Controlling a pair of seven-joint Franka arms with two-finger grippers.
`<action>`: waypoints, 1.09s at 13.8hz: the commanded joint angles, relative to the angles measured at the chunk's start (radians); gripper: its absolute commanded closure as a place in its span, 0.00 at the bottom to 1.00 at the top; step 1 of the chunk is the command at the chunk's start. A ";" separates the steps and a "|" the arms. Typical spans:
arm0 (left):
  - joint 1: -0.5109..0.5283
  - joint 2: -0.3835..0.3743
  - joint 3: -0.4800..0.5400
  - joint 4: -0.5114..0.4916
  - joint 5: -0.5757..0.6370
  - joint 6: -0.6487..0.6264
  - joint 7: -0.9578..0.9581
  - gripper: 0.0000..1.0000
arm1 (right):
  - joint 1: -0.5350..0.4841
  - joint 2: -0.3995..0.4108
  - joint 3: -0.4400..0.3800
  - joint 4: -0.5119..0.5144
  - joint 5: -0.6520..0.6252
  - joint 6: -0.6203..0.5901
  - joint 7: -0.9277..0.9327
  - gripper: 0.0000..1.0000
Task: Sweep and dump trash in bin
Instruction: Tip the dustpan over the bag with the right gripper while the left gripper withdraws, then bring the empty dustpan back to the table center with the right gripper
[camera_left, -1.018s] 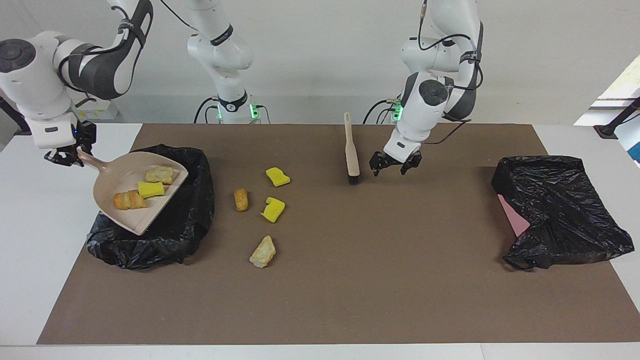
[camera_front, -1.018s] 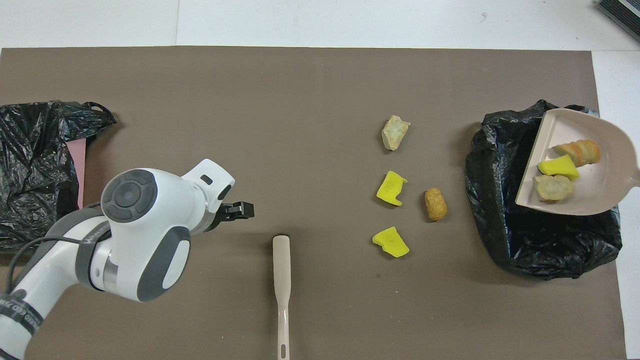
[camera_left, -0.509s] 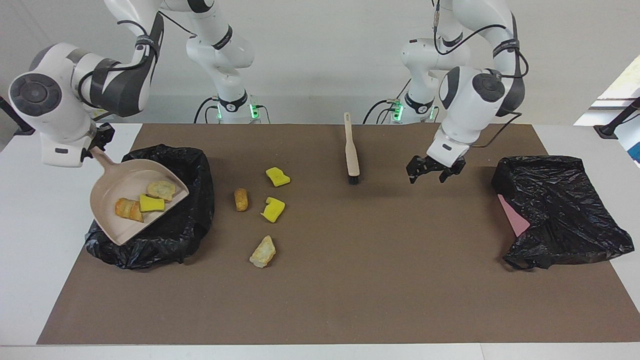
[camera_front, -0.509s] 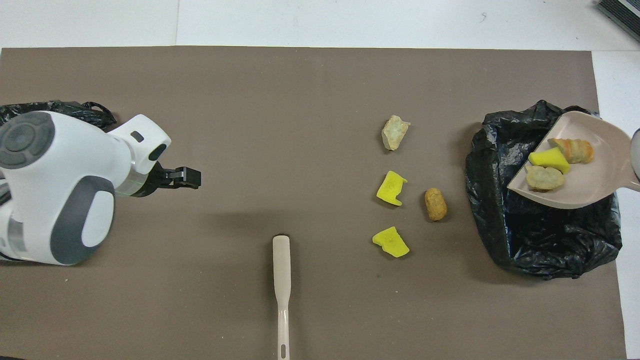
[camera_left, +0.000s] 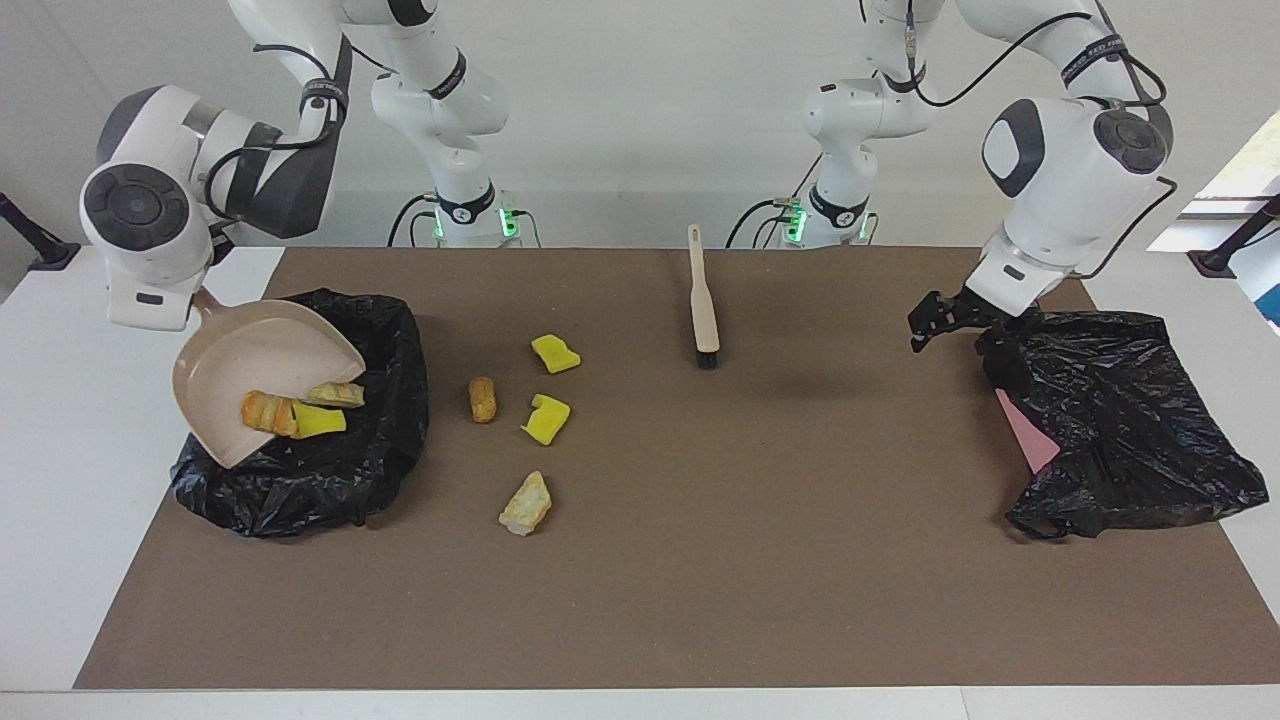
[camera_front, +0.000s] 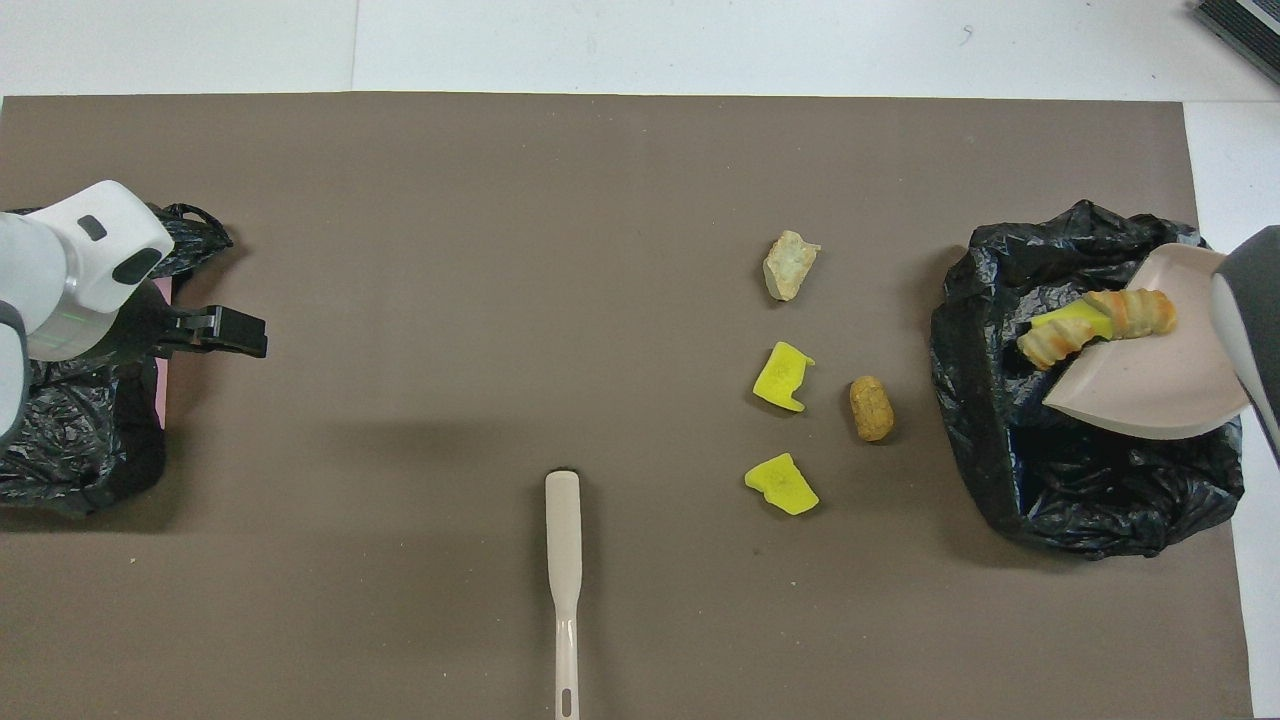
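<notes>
A beige dustpan hangs tilted over the black-bagged bin at the right arm's end. Its handle runs up under my right arm's wrist, which hides the right gripper. Three pieces of trash lie at the pan's low lip, over the bin's opening. On the mat beside the bin lie two yellow sponge chunks, a brown lump and a tan lump. My left gripper hangs open and empty over the mat by the other black bag.
A beige brush lies on the brown mat mid-table, close to the robots, bristles pointing away from them. A crumpled black bag with a pink thing under it sits at the left arm's end.
The right arm tipped the dustpan steeper and the three pieces slid down to its lip. The left gripper swung away from the brush to the black bag at its own end.
</notes>
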 joint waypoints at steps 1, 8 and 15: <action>0.014 0.005 -0.010 0.051 0.033 -0.050 0.009 0.00 | 0.037 -0.001 0.018 0.025 -0.077 -0.028 -0.014 1.00; 0.025 0.007 -0.007 0.234 0.078 -0.280 0.010 0.00 | 0.127 -0.108 0.024 0.010 -0.197 -0.029 -0.092 1.00; 0.029 -0.009 -0.004 0.223 0.073 -0.265 -0.004 0.00 | 0.134 -0.136 0.058 0.021 -0.061 -0.008 0.005 1.00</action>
